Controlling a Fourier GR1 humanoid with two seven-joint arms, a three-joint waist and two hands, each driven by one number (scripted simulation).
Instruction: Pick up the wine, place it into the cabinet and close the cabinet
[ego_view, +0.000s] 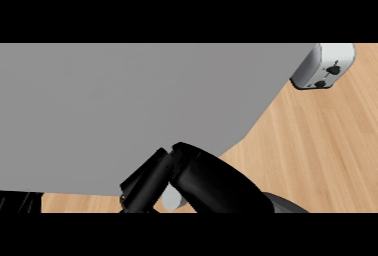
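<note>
Grey cabinet door (133, 115) fills view above black right hand (199, 182), pressing its edge; finger curl unclear. Wine unseen, presumably inside. Risk: hand slips off, door left ajar. Toaster (322, 66) far right on wooden surface (317, 150).

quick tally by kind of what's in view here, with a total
cabinet door: 1
toaster: 1
robot hand: 1
wooden counter: 1
total: 4
No wine bottle shows.
</note>
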